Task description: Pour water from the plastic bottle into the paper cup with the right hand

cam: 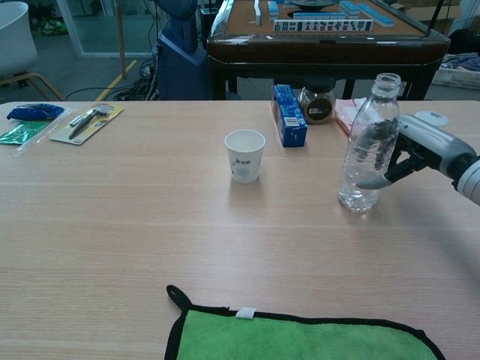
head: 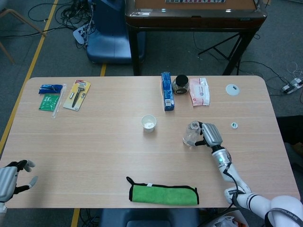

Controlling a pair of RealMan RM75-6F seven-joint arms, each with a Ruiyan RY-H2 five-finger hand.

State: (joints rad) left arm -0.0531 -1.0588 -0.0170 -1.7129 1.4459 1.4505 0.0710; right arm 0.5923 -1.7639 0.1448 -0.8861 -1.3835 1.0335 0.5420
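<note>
The clear plastic bottle [cam: 366, 154] stands upright and uncapped on the table, to the right of the white paper cup [cam: 245, 155]. My right hand [cam: 411, 150] grips the bottle from its right side, fingers wrapped round its middle. In the head view the bottle [head: 191, 135] and right hand [head: 211, 135] are well right of the paper cup [head: 148, 123] and a little nearer me. My left hand [head: 12, 177] hangs at the table's near left corner, fingers apart, holding nothing.
A blue box [head: 166, 91], a dark-lidded jar [head: 180, 85] and a pink packet [head: 199, 91] lie behind the cup. A small cap [head: 234, 125] and a white lid [head: 232, 89] sit to the right. A green cloth [head: 164, 194] lies at the near edge. Packets [head: 77, 94] lie far left.
</note>
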